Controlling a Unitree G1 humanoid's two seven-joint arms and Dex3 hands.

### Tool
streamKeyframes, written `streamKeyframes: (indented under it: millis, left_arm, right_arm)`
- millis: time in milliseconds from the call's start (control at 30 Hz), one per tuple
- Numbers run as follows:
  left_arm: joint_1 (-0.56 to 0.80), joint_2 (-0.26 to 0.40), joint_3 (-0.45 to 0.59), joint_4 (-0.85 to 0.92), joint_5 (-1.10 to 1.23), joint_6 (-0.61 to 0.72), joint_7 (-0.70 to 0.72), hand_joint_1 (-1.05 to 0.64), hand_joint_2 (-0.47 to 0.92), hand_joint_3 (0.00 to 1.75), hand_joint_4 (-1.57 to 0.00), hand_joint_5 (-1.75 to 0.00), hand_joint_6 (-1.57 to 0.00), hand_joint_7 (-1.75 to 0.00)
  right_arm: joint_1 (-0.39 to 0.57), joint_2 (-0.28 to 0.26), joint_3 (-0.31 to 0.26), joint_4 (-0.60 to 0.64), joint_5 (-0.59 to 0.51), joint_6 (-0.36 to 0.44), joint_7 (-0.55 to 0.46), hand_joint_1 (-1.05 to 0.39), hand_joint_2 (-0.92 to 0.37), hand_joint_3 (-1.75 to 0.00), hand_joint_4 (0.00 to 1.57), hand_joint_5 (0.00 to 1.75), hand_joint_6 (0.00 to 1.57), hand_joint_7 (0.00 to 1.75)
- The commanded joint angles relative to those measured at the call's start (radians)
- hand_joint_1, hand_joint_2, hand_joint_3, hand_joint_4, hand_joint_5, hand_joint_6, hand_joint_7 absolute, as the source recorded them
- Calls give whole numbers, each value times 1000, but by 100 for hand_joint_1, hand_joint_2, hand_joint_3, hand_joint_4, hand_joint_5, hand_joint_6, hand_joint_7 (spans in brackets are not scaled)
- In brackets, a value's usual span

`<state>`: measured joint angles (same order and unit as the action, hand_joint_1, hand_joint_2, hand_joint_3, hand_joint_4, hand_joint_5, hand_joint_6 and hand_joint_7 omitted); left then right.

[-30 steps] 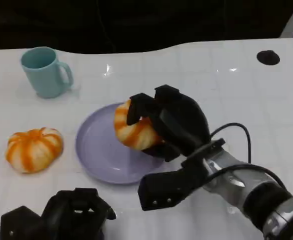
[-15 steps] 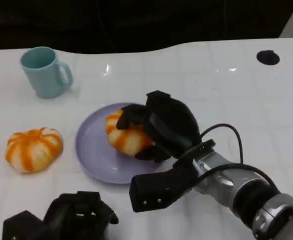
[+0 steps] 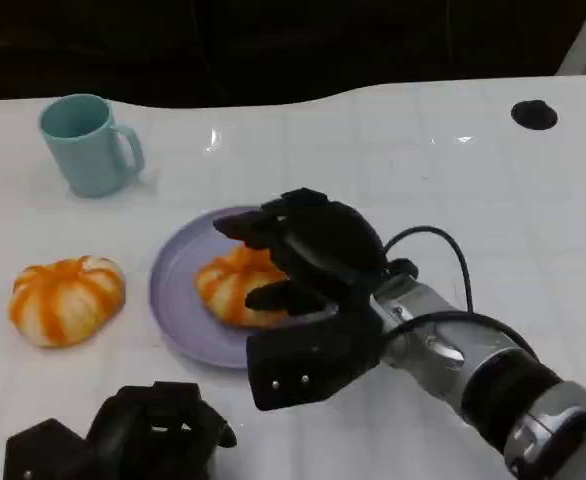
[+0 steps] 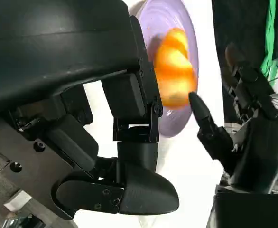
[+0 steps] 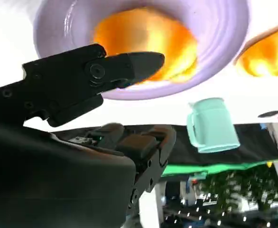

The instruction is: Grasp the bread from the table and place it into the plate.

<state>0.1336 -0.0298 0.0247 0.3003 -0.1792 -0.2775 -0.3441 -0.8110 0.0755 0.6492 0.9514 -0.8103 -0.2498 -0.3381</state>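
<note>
Bread: I see it lying in the lavender plate, mid-counter.
Right hand: fingers spread over the bread; I can't tell if they touch.
Left hand: curled in, holding nothing, at the near edge.
Open room: wide right of the plate.
Right wrist view: teal mug beyond the plate, second bun beside it.

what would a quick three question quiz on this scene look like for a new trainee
1. True or false: a bread lies on the purple plate.
2. Which item stands at the table's far left corner in the head view? A) red bowl B) teal mug C) steel fork
3. Fill in: the second bread lies on the table to the ____ of the plate in the head view.

Key: 1 true; 2 B; 3 left. The right hand is spread over the plated bread; the left hand rests near the table's front edge.
</note>
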Motion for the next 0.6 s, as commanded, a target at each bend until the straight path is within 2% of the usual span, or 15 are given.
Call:
streamKeyframes:
  millis: [33, 300, 600]
  left_arm:
    - [-3, 12, 3, -2, 9, -11, 13, -105, 54, 71, -157, -124, -143, -77]
    - [5, 7, -5, -18, 12, -5, 22, -105, 54, 71, -157, -123, -142, -79]
    - [6, 4, -9, -18, 6, 0, 26, -105, 52, 72, -157, -125, -141, -80]
  right_arm:
    - [39, -42, -5, -100, 11, 24, 62, -78, -92, -39, 10, 25, 29, 0]
    - [115, -94, -21, -262, 17, 35, 105, -74, -92, -38, 16, 30, 32, 1]
    - [236, -156, -91, -391, 97, -72, 87, -60, -92, -30, 36, 41, 43, 6]
